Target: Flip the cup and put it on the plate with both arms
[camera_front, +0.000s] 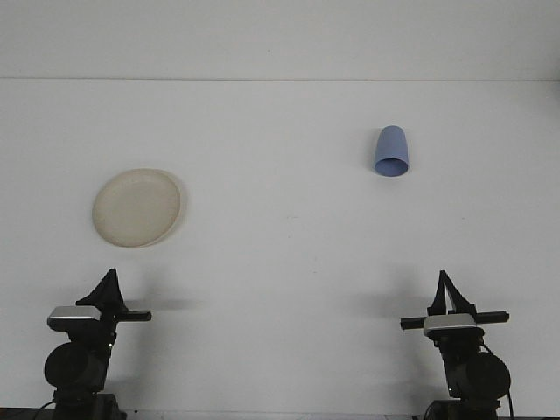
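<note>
Left gripper (108, 282) and right gripper (445, 286) sit at the near table (280, 254) edge; both jaws are shut. Cup (391, 151): far right, wide end toward the camera. Plate (137, 207): left, ahead of the left gripper. Nothing lies between them.

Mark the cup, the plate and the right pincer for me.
cup (391, 150), front view, on its blue side wall.
plate (137, 207), front view, on its cream middle.
right pincer (445, 290), front view, on its dark fingertips.
</note>
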Controlling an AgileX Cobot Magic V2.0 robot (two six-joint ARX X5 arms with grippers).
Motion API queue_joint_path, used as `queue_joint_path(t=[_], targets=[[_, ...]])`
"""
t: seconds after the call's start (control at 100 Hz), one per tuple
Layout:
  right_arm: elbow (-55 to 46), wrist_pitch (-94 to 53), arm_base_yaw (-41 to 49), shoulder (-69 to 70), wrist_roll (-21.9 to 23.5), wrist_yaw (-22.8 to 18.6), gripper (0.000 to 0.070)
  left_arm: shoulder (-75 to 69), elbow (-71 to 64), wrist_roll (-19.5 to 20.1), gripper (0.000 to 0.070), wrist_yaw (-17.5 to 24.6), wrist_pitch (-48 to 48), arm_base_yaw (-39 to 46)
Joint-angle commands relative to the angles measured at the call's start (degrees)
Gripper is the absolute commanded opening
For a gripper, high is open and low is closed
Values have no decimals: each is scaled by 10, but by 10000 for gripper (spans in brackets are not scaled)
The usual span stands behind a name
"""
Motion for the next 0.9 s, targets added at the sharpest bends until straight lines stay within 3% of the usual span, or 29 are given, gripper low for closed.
queue_joint_path(t=[0.0,0.18,0.31,0.49,0.61,0.65,0.69,0.73,0.78,0.82,0.89], targets=[[-1,16,0,0,34,-1,0,0,-12,-5,13,-2,6,0],[-1,20,0,0,225,1,0,0,-12,-5,13,-2,6,0],[14,28,0,0,313,2,0,0,-12,-5,13,-2,6,0],[99,21,0,67,322,3,0,0,-12,-5,13,-2,6,0],[177,21,0,164,280,2,6,0,-12,-5,14,-2,6,0],[202,21,0,198,262,-2,59,0,-12,-5,13,-2,6,0],[222,21,0,226,248,-3,166,0,-12,-5,13,-2,6,0],[247,21,0,263,233,-5,361,0,-12,-5,13,-2,6,0],[269,23,0,300,225,-4,527,0,-12,-5,13,-2,6,0],[283,26,0,330,219,-5,571,0,-12,-5,13,-2,6,0],[301,39,0,381,208,-8,572,0,-12,-5,14,-2,6,0]])
